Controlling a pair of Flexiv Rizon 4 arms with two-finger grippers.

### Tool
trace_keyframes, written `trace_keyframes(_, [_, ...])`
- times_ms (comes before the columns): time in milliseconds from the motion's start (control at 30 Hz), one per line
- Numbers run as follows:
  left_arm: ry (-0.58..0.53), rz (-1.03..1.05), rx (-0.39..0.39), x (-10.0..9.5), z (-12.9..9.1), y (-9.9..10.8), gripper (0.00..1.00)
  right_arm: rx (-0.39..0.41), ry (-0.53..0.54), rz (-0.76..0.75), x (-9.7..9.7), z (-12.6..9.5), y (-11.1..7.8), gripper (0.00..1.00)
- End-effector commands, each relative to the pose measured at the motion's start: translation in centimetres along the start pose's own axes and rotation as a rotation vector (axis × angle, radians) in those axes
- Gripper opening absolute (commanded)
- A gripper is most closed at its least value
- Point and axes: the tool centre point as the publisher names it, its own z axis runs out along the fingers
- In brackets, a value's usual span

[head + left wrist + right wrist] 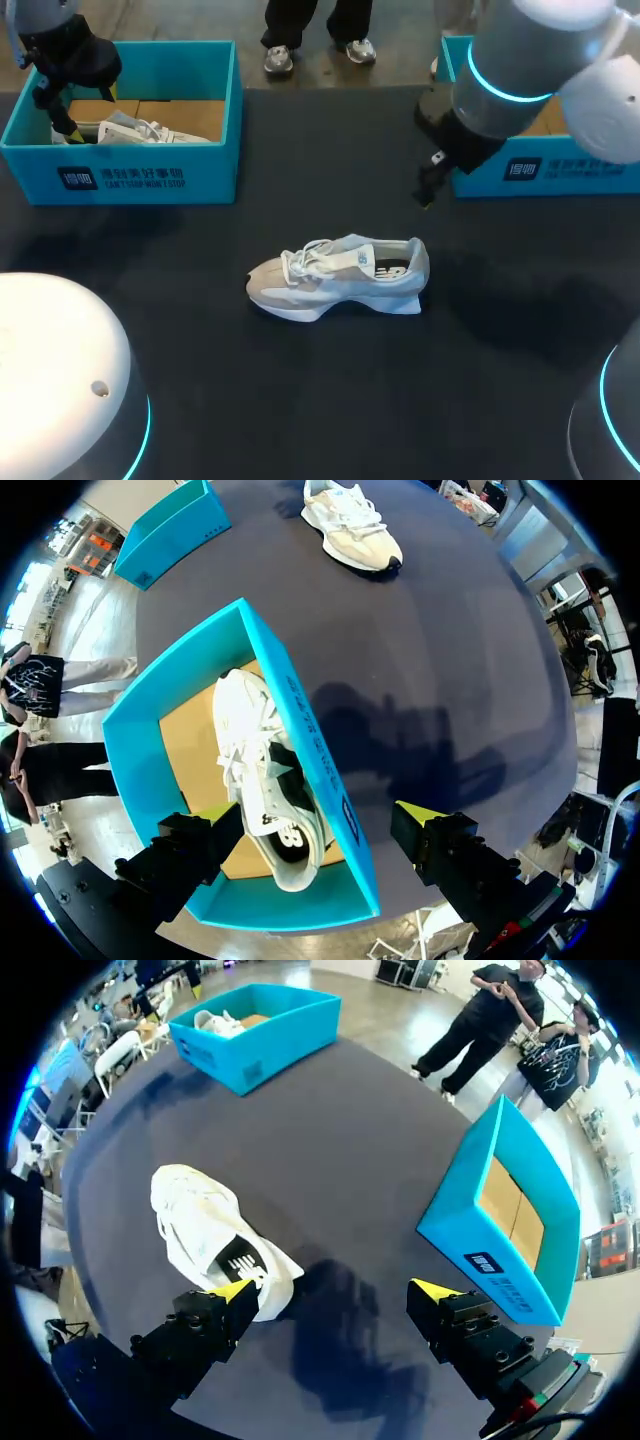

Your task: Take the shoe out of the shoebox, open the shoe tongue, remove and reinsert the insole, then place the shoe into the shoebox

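Dark table (330, 150), shoe (338, 277) mid-surface

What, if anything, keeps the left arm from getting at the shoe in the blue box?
Probably nothing, so yes. The left gripper hangs above the open-topped shoebox, fingers open, and the shoe lies uncovered inside; the box wall may need clearing.
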Motion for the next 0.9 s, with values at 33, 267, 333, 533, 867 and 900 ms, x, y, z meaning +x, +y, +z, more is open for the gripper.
trace_keyframes(33, [-0.003, 0.000, -0.002, 0.2, 0.0, 0.0, 1.00, -0.027, 0.009, -0.001, -0.1, 0.1, -0.4, 1.00])
trace_keyframes(267, [-0.003, 0.000, -0.002, 0.2, 0.0, 0.0, 1.00, -0.027, 0.009, -0.001, -0.1, 0.1, -0.4, 1.00])
trace_keyframes(333, [-0.003, 0.000, -0.002, 0.2, 0.0, 0.0, 1.00, -0.052, 0.012, -0.012, -0.5, 0.4, -0.6, 1.00])
trace_keyframes(533, [-0.003, 0.000, -0.002, 0.2, 0.0, 0.0, 1.00, -0.116, 0.054, -0.072, -1.9, 1.4, -1.6, 1.00])
trace_keyframes(867, [-0.003, 0.000, -0.002, 0.2, 0.0, 0.0, 1.00, -0.334, 0.130, -0.350, -3.5, 1.4, -1.8, 1.00])
trace_keyframes(900, [-0.003, 0.000, -0.002, 0.2, 0.0, 0.0, 1.00, -0.356, 0.148, -0.376, -3.5, 1.4, -1.8, 1.00])
